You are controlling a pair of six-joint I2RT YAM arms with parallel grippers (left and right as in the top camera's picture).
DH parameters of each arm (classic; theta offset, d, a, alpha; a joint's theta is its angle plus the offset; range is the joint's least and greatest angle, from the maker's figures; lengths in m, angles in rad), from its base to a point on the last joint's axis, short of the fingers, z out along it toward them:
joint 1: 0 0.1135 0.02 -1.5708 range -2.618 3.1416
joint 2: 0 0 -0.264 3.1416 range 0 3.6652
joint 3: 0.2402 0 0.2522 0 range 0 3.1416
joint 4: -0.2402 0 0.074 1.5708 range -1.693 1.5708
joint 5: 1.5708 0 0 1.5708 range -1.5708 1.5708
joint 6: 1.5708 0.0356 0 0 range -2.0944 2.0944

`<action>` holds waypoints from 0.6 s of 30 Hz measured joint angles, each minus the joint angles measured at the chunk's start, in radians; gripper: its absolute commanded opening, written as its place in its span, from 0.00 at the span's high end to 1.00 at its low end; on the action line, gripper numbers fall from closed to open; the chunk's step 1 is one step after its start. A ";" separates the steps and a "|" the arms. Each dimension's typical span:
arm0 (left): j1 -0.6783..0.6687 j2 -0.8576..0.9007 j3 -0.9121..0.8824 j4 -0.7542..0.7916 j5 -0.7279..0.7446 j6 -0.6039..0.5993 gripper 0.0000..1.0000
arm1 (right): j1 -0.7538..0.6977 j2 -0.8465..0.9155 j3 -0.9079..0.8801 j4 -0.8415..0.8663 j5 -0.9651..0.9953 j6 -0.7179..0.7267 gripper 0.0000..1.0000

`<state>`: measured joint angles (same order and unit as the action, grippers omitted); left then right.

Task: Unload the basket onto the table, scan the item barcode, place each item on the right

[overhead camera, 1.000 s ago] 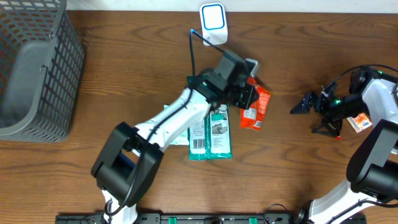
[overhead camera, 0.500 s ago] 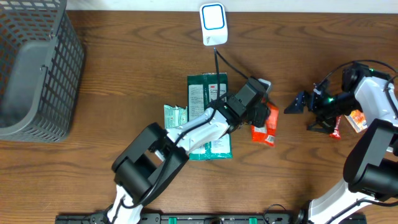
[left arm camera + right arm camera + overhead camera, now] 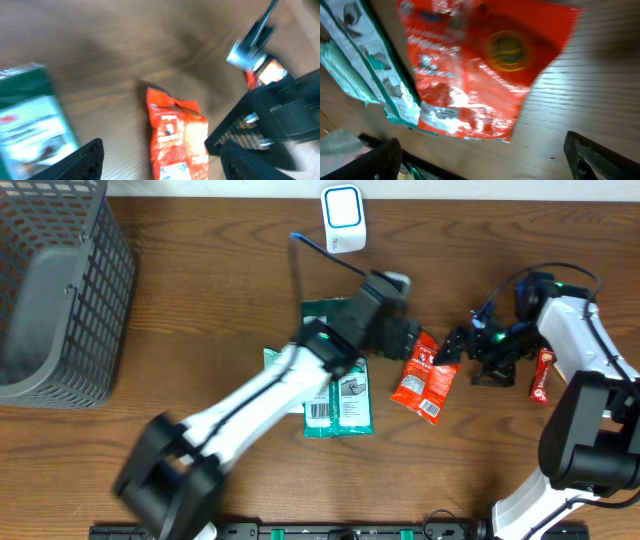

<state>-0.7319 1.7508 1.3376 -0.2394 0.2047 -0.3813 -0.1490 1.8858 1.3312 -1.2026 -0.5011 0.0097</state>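
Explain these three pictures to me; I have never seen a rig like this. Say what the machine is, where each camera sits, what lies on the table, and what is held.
These are two robot arms at a wooden table. One picture looks down from above; the other two come from a camera on each wrist. On the table lie a red snack packet, green packets, a small red item, a grey basket and a white device, probably the scanner. The right arm reaches towards the red snack packet and the left arm draws away from it, both with their jaws open. Nothing is held.
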 measured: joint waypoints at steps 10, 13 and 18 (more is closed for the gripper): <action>0.267 -0.122 0.009 -0.465 -0.006 0.018 0.81 | 0.179 0.000 0.000 0.076 -0.102 0.000 0.01; 0.327 -0.122 0.009 -0.537 -0.010 0.056 0.92 | 0.228 0.000 0.001 0.157 -0.150 0.002 0.01; 0.355 -0.122 0.000 -0.567 -0.009 0.098 0.92 | 0.280 0.000 0.002 0.221 -0.194 0.002 0.86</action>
<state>-0.3767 1.6291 1.3376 -0.8062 0.1955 -0.2832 0.1310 1.8854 1.3327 -0.9817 -0.6952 0.0116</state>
